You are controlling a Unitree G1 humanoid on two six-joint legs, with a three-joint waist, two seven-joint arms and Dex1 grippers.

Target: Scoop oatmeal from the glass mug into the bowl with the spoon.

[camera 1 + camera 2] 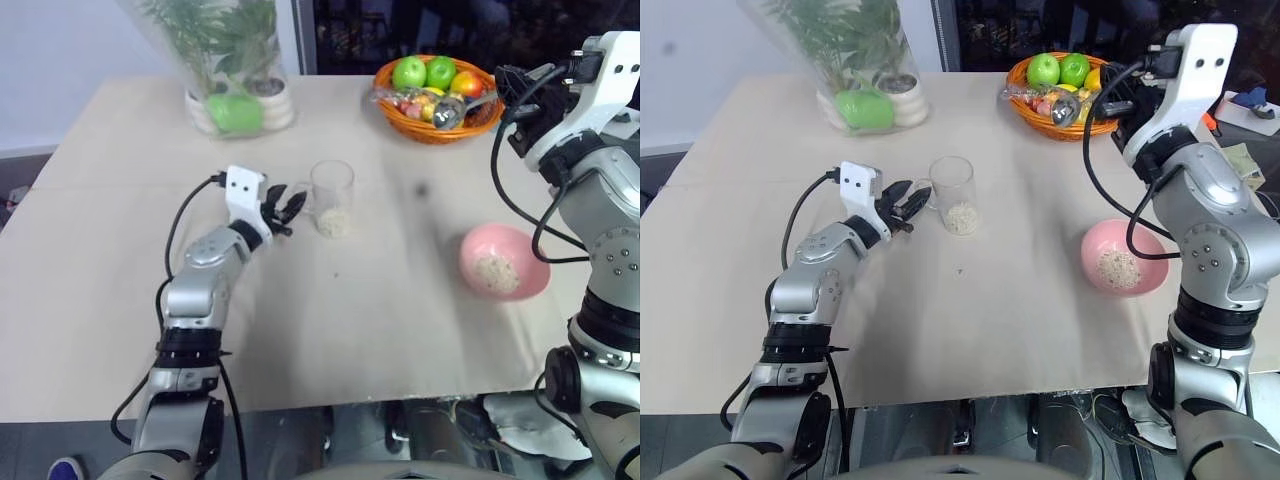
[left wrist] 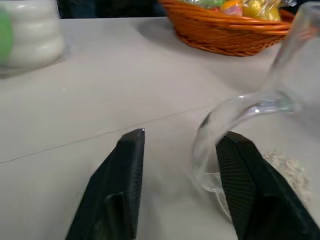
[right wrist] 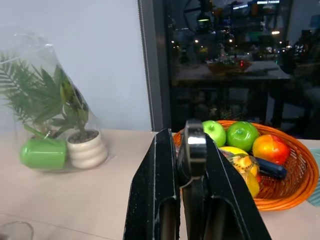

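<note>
Now left gripper jaws half-open, straddling glass mug handle; right gripper clamps shiny metal spoon.

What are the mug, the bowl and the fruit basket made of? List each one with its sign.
Glass mug: clear, colourless glass by the look; the oatmeal and table show through its thin walls.
Bowl: smooth pink, probably plastic or glazed ceramic; the look leaves it open.
Fruit basket: orange woven wicker; the strands show along its rim.

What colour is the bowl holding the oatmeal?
Pink; the bowl shows best in the right eye view.
</note>
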